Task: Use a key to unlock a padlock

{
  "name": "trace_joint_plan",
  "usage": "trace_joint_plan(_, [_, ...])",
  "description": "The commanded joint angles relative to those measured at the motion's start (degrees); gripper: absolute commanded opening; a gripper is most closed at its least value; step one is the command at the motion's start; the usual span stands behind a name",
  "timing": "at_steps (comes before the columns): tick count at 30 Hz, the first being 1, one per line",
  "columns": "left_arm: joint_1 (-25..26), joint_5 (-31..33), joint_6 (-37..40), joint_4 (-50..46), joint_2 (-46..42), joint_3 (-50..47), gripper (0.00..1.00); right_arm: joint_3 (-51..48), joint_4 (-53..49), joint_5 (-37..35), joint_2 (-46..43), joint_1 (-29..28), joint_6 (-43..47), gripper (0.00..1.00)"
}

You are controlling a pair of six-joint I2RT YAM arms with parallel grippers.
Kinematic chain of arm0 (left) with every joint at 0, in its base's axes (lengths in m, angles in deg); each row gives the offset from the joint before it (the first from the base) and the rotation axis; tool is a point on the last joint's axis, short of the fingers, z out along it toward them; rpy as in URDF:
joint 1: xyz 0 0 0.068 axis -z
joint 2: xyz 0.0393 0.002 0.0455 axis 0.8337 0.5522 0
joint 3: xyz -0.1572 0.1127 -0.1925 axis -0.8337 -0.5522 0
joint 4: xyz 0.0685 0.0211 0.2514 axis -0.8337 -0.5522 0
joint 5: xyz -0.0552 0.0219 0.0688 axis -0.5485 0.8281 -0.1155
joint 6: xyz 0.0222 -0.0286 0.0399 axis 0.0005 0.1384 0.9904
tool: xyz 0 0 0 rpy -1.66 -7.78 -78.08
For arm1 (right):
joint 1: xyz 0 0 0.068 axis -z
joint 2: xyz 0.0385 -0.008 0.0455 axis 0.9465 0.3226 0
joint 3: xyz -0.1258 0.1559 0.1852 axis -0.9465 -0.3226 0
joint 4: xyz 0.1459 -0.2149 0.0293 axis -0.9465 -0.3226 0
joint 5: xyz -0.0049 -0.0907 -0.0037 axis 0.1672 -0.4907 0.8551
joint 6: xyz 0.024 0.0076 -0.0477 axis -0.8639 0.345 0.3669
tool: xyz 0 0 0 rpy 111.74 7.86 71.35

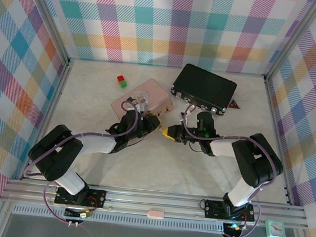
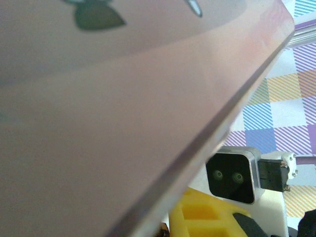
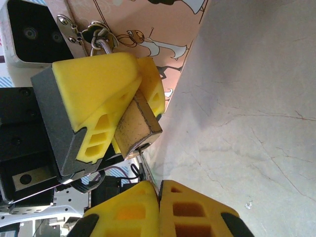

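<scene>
Padlock [image 3: 139, 129]: the brass body sits near the middle of the table [image 1: 85, 162], just off the near corner of the pink box [image 3: 163, 19]. It hangs by its silver shackle [image 3: 101, 45] from the box's hasp [image 3: 94, 30]. Closest to the near edge, the right gripper [image 3: 159, 202] has its yellow pads pressed together. A thin metal sliver rising from their seam is judged to be the key [image 3: 144, 165]. Its tip meets the underside of the padlock, but whether it has entered the keyway cannot be told. Just beyond, the left gripper [image 3: 138, 96] has its jaws pinching the padlock body from both sides, steadying it. Progress, as judged: padlock secured and key presented. The shackle looks closed through the hasp, so seating the key, turning it and freeing the shackle remain. Containers: the pink box is closed and its contents are hidden; the left wrist view shows its pink face close up. Farther toward the far edge, left of centre, a red cube [image 1: 119, 78] and a green cube [image 1: 122, 83] sit touching on the bare table. Farthest, toward the far right corner, the black case [image 1: 204, 86] is shut, with silver latches [image 1: 195, 104] on its near side and contents not visible.
</scene>
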Motion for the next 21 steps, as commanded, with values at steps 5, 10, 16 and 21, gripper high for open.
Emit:
trace_joint_plan(5, [1.66, -6.52, -0.35, 2.99, -2.64, 1.7, 0.0, 4.39, -0.28, -1.95, 0.65, 0.57, 1.41, 0.0])
trace_joint_plan(10, [1.67, -6.45, -0.17, 2.9, -2.54, 2.26, 0.0, 4.7, -0.46, -4.5, 0.64, 0.59, 1.1, 0.0])
trace_joint_plan(16, [1.62, -6.07, -0.3, 3.49, -2.12, 2.18, 0.0, 4.7, 3.29, -5.83, 1.42, 0.68, -4.5, 0.0])
trace_joint_plan(21, [1.62, -5.35, -1.45, 6.12, -1.13, 1.84, 0.0, 1.04, 13.6, -9.2, 2.06, 0.07, -16.84, 0.0])
